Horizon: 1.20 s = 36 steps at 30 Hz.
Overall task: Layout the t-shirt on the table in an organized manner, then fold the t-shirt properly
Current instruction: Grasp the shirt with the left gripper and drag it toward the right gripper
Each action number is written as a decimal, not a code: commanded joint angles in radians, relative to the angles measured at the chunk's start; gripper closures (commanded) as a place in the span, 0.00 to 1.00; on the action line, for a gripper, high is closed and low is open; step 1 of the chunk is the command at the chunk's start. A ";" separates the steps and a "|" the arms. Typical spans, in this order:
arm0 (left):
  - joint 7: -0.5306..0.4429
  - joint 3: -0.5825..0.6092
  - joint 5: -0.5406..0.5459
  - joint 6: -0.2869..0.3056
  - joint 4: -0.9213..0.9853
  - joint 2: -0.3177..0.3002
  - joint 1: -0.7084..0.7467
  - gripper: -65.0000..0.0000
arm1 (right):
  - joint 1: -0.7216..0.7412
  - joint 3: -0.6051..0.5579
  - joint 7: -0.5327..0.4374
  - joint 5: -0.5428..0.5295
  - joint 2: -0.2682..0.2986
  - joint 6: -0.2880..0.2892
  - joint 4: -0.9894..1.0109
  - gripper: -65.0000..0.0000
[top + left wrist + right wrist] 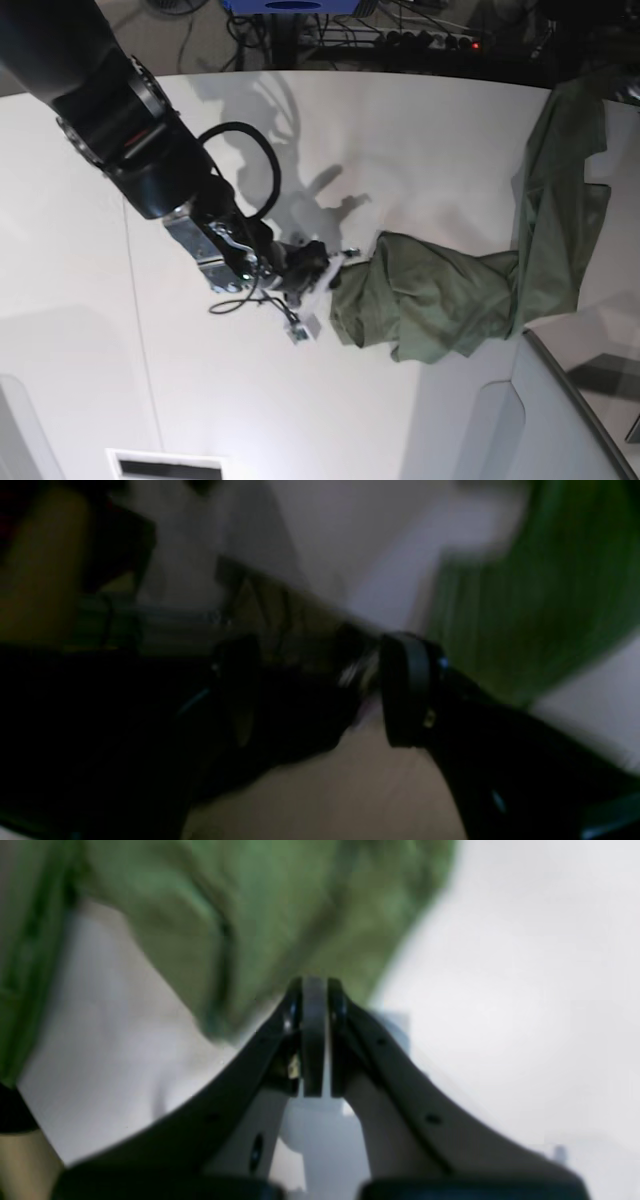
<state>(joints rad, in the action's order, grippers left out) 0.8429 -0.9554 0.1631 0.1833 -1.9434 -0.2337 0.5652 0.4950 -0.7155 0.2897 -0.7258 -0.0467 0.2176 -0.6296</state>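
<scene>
The olive-green t-shirt point(440, 295) lies bunched on the white table point(400, 140), right of centre. Its right part rises in a long strip toward the top right corner. My right gripper point(338, 268) is at the bunch's left edge. In the right wrist view its jaws point(314, 990) are pressed together, with the green cloth point(280, 915) spreading from the tips, so it appears shut on the shirt's edge. The left wrist view is blurred. There my left gripper point(320, 690) stands open with nothing between the fingers, and the shirt point(525, 605) is off to its upper right. The left arm does not show in the base view.
A grey angled panel point(560, 420) sits at the table's front right. Cables and a power strip point(430, 35) run behind the far edge. The right arm's thick black body point(130, 120) crosses the table's left half. A dark slot point(165, 467) is at the front edge.
</scene>
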 commanded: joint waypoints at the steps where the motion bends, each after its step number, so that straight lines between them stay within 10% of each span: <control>1: -0.009 0.000 0.069 0.005 -0.017 -0.014 0.009 0.45 | 0.009 0.006 -0.004 -0.013 0.023 0.006 -0.051 0.99; 4: -0.012 0.051 0.289 0.043 -0.017 -0.039 -0.003 0.50 | -0.054 0.009 0.029 -0.015 0.118 0.001 -0.195 0.99; 8: -0.012 0.206 0.404 0.029 -0.009 -0.029 -0.158 1.00 | -0.212 0.139 0.042 -0.015 0.255 -0.001 -0.464 0.99; 16: -0.015 0.718 -0.038 -0.052 0.141 0.130 -0.541 1.00 | -0.483 0.481 0.193 -0.007 0.353 -0.001 -0.784 0.99; 22: -0.104 0.763 -0.405 -0.052 0.451 0.257 -0.715 1.00 | -0.577 0.600 0.236 -0.005 0.354 0.007 -0.867 0.99; 36: -0.400 0.777 -0.448 -0.052 1.034 0.241 -0.854 1.00 | -0.602 0.600 0.236 -0.005 0.356 0.009 -0.887 0.99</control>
<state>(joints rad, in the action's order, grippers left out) 0.4225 -0.1822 -0.2882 0.1188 -0.9066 0.0010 -0.2771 -0.1169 -0.1207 0.5438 -0.7223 0.2966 0.2192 -1.4994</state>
